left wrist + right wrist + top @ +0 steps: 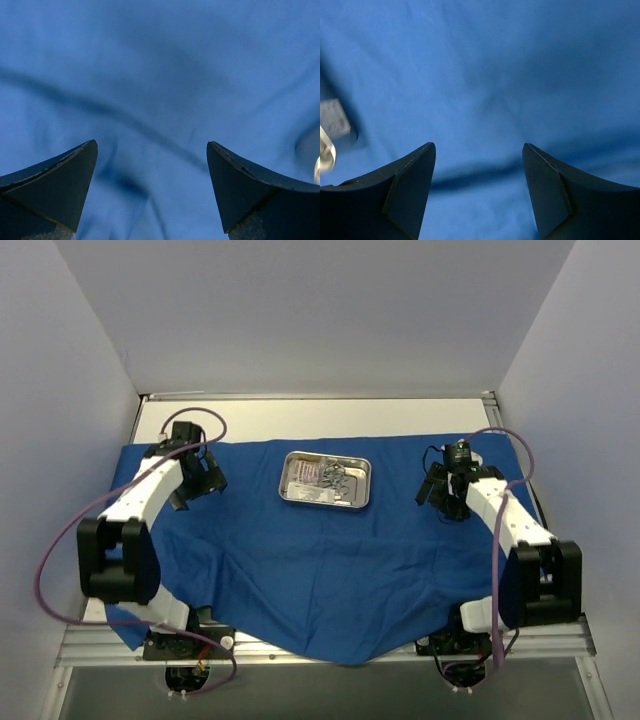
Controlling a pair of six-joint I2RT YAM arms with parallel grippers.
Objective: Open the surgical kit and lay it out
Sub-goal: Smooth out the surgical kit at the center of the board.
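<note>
While looking down from above, seeing the blue cloth (320,570) already lying open and mostly flat over the table (400,412), with its 6 o'clock edge hanging off the near side. Seeing the little steel tray (284,482) sitting on the cloth, toward 12 o'clock from the cloth's middle. Finding the small shiny tools (336,478) piled inside the tray, bunched toward its 3 o'clock half. Also spotting a pale thing (304,472) near the tray's 9 o'clock end, maybe a packet, but too small for telling.

Finding the left gripper (152,145) hanging low over the cloth, out at 9 o'clock from the tray and well apart from it. Showing its two fingers spread wide, holding nothing, with only blue folds between them. Finding the right gripper (479,146) out at 3 o'clock from the tray, also low over bare cloth. Same there: fingers wide apart, gripping nothing.

Judging the opening part as done, going by the unfolded cloth. Judging the laying-out part as done too, with the tray of tools sitting open on the spread cloth. Expecting little left: just drawing the arms back, and leaving the tools in the tray.
</note>
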